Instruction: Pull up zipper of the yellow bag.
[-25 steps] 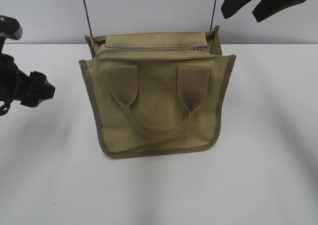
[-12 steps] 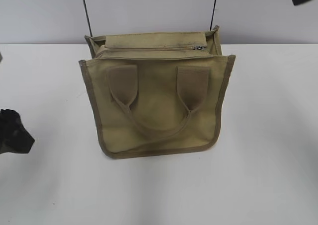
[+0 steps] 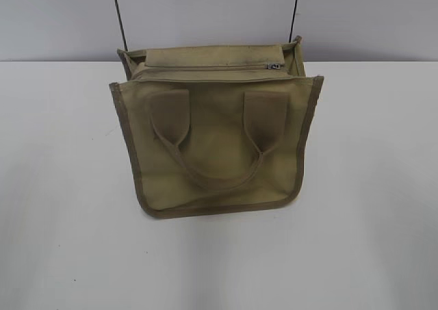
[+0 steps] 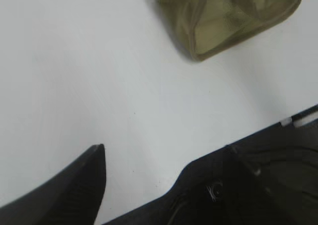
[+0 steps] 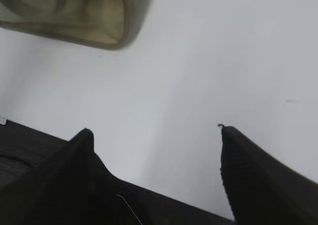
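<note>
Both grippers were out of the exterior view and well apart from the yellow bag [image 3: 215,142], which stood alone on the white table [image 3: 369,207] near the back wall, its looped handle [image 3: 217,163] facing the camera. Along the bag's top panel ran the zipper [image 3: 205,68], its long axis lying left to right across the exterior view, and its small metal pull [image 3: 275,66] sat at the right-hand end of that line. In the left wrist view the left gripper [image 4: 164,180] hung over bare table with one corner of the bag showing up and to the right of it; only one dark fingertip [image 4: 92,165] was clearly seen beside the arm's body, so whether those jaws were spread could not be told for sure. In the right wrist view the right gripper [image 5: 154,135] had its two fingertips standing wide apart with nothing between them, and a corner of the bag lay up and to the left of it. Since the pull rested toward the right side, the right arm looked the likelier one to reach it, with any travel of the pull running leftward along the teeth.
</note>
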